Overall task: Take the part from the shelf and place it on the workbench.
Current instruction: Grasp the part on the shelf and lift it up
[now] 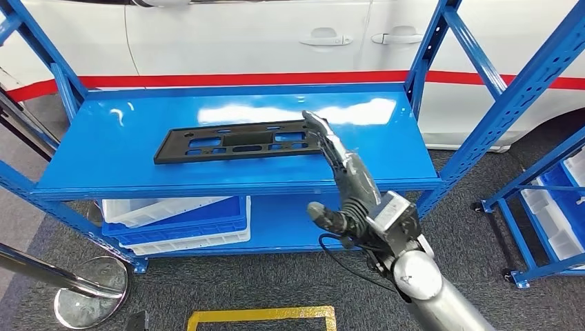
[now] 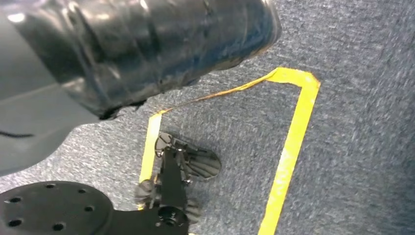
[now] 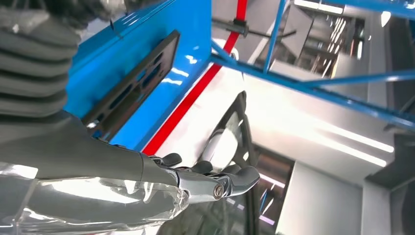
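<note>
One black part (image 1: 238, 141), flat and slotted, lies on the upper deck of the blue shelf (image 1: 124, 148), toward the deck's front edge. Right hand (image 1: 341, 183) reaches up over the front edge of the shelf; fingers extended and apart, holding nothing, fingertips (image 1: 314, 124) at the part's right end, contact not discernible. Thumb juts out sideways below the deck. Right wrist view: part (image 3: 134, 83) seen at a steep slant, its near end cut off behind the grey ribbed cover. Left hand: state cannot be told; its wrist view looks at grey carpet with yellow tape (image 2: 293, 142). Stacked white and blue bins (image 1: 176, 221) sit on the shelf's lower deck, partly hidden by the upper one. White car (image 1: 276, 34) stands behind the shelf.
</note>
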You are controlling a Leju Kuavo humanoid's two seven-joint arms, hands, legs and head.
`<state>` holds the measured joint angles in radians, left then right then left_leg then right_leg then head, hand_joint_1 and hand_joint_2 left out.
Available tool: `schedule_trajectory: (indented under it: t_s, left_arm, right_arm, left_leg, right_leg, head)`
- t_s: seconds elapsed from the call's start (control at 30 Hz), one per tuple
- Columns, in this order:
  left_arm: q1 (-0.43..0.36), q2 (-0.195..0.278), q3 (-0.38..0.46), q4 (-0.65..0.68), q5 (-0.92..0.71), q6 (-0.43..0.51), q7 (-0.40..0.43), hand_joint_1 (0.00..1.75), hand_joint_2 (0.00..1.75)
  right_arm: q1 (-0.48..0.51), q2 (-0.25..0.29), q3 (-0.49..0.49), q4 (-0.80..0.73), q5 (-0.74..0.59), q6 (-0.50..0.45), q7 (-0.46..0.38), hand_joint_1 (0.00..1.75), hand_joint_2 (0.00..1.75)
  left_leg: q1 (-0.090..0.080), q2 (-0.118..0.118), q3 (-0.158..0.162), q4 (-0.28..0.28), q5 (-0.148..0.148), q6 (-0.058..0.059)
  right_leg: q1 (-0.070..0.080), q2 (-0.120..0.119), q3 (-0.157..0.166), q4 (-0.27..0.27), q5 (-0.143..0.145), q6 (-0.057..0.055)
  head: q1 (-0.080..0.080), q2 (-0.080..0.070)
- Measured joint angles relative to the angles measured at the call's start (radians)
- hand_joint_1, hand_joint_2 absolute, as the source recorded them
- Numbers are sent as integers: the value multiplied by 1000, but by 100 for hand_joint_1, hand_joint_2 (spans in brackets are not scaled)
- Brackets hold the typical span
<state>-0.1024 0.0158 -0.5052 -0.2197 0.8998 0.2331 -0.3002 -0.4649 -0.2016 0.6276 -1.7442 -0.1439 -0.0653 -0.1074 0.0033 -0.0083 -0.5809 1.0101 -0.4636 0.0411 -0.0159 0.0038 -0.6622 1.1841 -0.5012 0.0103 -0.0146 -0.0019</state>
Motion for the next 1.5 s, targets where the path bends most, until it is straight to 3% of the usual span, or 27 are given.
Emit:
schedule_trajectory:
  t_s: [0.07,0.1,0.23,0.3,0.37,0.4,0.43,0.47,0.53,0.6,0.73,0.8,0.87,0.9,0.93,0.97,1.03,1.1,1.17,1.27,1.4,1.43,1.5]
  left_arm:
    - [-7,-1,-8,0,-5,0,8,0,0]
    - [-12,-2,-13,0,-8,0,12,0,0]
    - [-31,-3,-35,0,-20,-4,42,0,0]
    - [-37,-5,-44,0,-21,0,60,0,0]
    - [-39,-7,-52,0,-22,1,74,0,0]
    - [-38,-8,-55,0,-22,2,79,0,0]
    - [-37,-8,-58,0,-22,3,84,0,0]
    - [-36,-8,-60,0,-23,5,87,0,0]
    - [-35,-8,-66,0,-25,8,92,0,0]
    - [-35,-9,-72,0,-28,10,93,0,0]
    - [-34,-10,-78,0,-29,10,93,0,0]
    - [-35,-12,-79,0,-30,10,94,0,0]
    - [-36,-12,-82,0,-30,10,95,0,0]
    - [-36,-12,-84,0,-30,10,95,0,0]
    - [-35,-12,-85,0,-30,10,95,0,0]
    - [-34,-12,-85,0,-29,10,95,0,0]
    - [-34,-15,-86,0,-32,5,94,0,0]
    - [-38,-18,-91,0,-44,-5,92,0,0]
    - [-43,-21,-99,0,-56,-11,92,0,0]
    - [-46,-24,-104,0,-59,-11,93,0,0]
    - [-47,-27,-110,0,-53,-9,96,0,0]
    - [-45,-27,-113,0,-51,-9,96,0,0]
    - [-40,-26,-117,0,-44,-7,92,0,0]
  right_arm:
    - [-54,26,28,48,0,11,2,0,175]
    - [-79,41,41,74,2,14,3,0,175]
    - [-184,112,91,212,34,33,3,0,175]
    - [-241,157,120,293,62,48,2,0,175]
    - [-287,200,153,384,84,57,-3,0,175]
    - [-303,219,167,429,92,59,-7,0,175]
    - [-317,238,179,472,98,61,-13,0,175]
    - [-331,255,189,513,104,61,-18,0,175]
    - [-361,288,203,587,118,59,-26,0,175]
    - [-393,318,216,658,142,50,-26,0,175]
    - [-437,362,242,780,205,34,-19,0,175]
    - [-456,377,250,827,214,30,-19,0,175]
    - [-466,387,258,870,215,29,-19,0,175]
    - [-468,390,261,889,218,28,-19,0,175]
    - [-469,393,265,905,227,25,-16,0,175]
    - [-472,396,269,919,242,19,-10,0,175]
    - [-485,404,280,949,297,-6,15,0,175]
    - [-507,415,297,988,374,-49,54,0,175]
    - [-528,421,316,1033,448,-92,89,0,175]
    - [-551,427,334,1090,522,-123,125,0,175]
    - [-572,434,361,1154,605,-142,187,0,175]
    - [-573,434,368,1175,623,-146,203,0,175]
    - [-574,431,377,1208,660,-156,234,0,175]
  left_leg:
    - [-3,-1,-6,8,-4,-8]
    - [-4,-2,-10,11,-4,-14]
    - [-2,-2,-25,27,-12,-37]
    - [2,-1,-66,109,-56,-50]
    - [6,0,-132,232,-101,-61]
    - [7,1,-155,268,-105,-64]
    - [9,1,-162,268,-89,-66]
    - [10,1,-151,232,-58,-66]
    - [11,1,-92,99,11,-66]
    - [8,-1,-55,16,36,-58]
    - [10,-2,-47,3,32,-34]
    - [13,-1,-41,-1,31,-20]
    - [11,1,-39,-1,28,-12]
    - [9,1,-38,0,26,-10]
    - [8,0,-36,2,24,-9]
    - [7,-1,-34,4,22,-8]
    - [7,-2,-31,9,14,-11]
    - [3,-3,-34,16,10,-19]
    - [3,-3,-38,17,11,-28]
    - [6,0,-44,33,-7,-45]
    - [15,2,-132,214,-89,-66]
    - [17,2,-146,234,-85,-69]
    - [20,3,-126,181,-34,-72]
  right_leg:
    - [4,0,49,-109,37,-8]
    - [6,1,58,-132,39,-12]
    - [3,2,59,-145,45,-28]
    - [-1,0,60,-149,48,-36]
    - [0,0,59,-149,48,-39]
    - [0,-1,60,-149,47,-40]
    - [-1,-1,60,-149,46,-40]
    - [-1,0,61,-149,45,-39]
    - [-1,1,63,-148,42,-34]
    - [3,1,63,-148,39,-26]
    - [5,0,60,-139,26,-9]
    - [6,-1,26,-63,-17,-3]
    - [6,0,-41,67,-69,-3]
    - [6,0,-68,113,-77,-3]
    - [6,0,-80,128,-69,-5]
    - [7,0,-73,103,-41,-9]
    - [11,-1,-22,-18,30,-21]
    - [16,-1,21,-114,61,-31]
    - [19,0,29,-137,59,-34]
    - [10,1,42,-157,67,-44]
    - [8,2,52,-165,68,-49]
    - [7,2,52,-164,67,-49]
    - [5,4,52,-161,64,-46]
  head:
    - [-1,0]
    - [-1,0]
    - [-3,0]
    - [-7,0]
    - [-9,0]
    - [-9,0]
    - [-9,0]
    - [-9,0]
    - [-10,0]
    - [-9,0]
    - [-8,0]
    - [-7,0]
    - [-7,0]
    - [-7,0]
    - [-7,0]
    - [-7,0]
    - [-7,0]
    - [-8,0]
    - [-8,0]
    - [-10,0]
    - [-16,0]
    - [-16,0]
    - [-16,0]
